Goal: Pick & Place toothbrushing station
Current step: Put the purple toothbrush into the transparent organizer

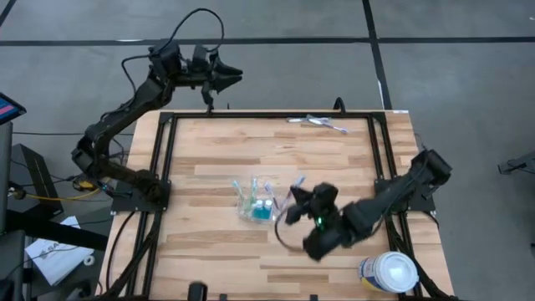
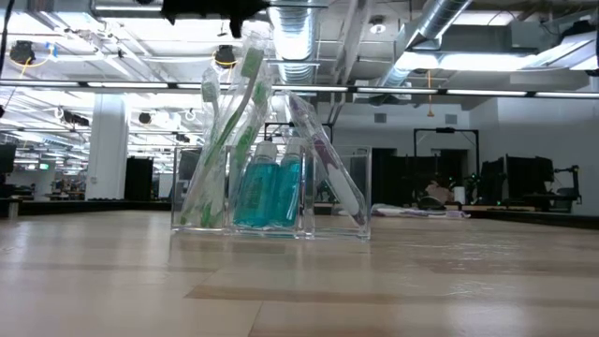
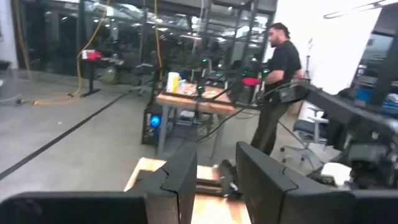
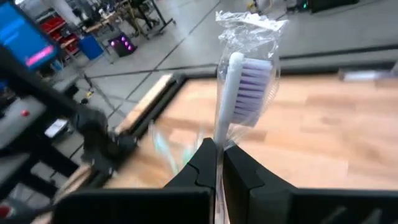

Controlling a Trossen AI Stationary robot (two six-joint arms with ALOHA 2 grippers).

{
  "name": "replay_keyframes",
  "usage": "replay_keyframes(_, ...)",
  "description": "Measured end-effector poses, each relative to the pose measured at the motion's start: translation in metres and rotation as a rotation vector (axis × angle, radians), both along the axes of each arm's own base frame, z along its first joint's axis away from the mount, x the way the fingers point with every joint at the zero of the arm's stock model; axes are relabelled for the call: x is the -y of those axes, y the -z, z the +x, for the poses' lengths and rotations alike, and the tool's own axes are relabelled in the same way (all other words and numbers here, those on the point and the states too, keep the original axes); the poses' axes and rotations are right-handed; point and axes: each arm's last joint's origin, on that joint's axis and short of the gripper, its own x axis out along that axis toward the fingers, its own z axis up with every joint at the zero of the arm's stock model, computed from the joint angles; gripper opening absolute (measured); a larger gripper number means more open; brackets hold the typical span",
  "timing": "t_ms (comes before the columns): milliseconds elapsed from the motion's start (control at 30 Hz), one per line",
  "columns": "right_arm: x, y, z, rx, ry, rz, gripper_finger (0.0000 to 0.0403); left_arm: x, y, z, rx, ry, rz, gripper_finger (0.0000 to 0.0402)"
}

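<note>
On the wooden table (image 1: 334,159), the toothbrushing station (image 1: 257,201) is placed near the middle, while a wrapped toothbrush (image 4: 239,87) is clenched by the right gripper (image 1: 294,203) just beside it and could be dropped if the thin wrapper slips.

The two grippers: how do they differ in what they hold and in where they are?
The right gripper is shut on a wrapped toothbrush, over the table beside the clear holder. The left gripper holds nothing, its fingers apart, raised at the table's far edge. Both are dark, with two fingers.
</note>
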Motion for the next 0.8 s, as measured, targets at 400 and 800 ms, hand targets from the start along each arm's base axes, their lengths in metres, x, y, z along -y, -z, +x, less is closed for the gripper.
replay_keyframes(400,-0.054,0.042,-0.02,-0.037,-0.094,-0.051,0.0,0.064,-0.003,0.03,-0.065,0.023,0.004,0.0106)
replay_keyframes(800,-0.027,0.025,-0.017,-0.117,-0.054,-0.153,0.0,0.09,-0.002,0.045,-0.073,0.03,0.008,0.0106)
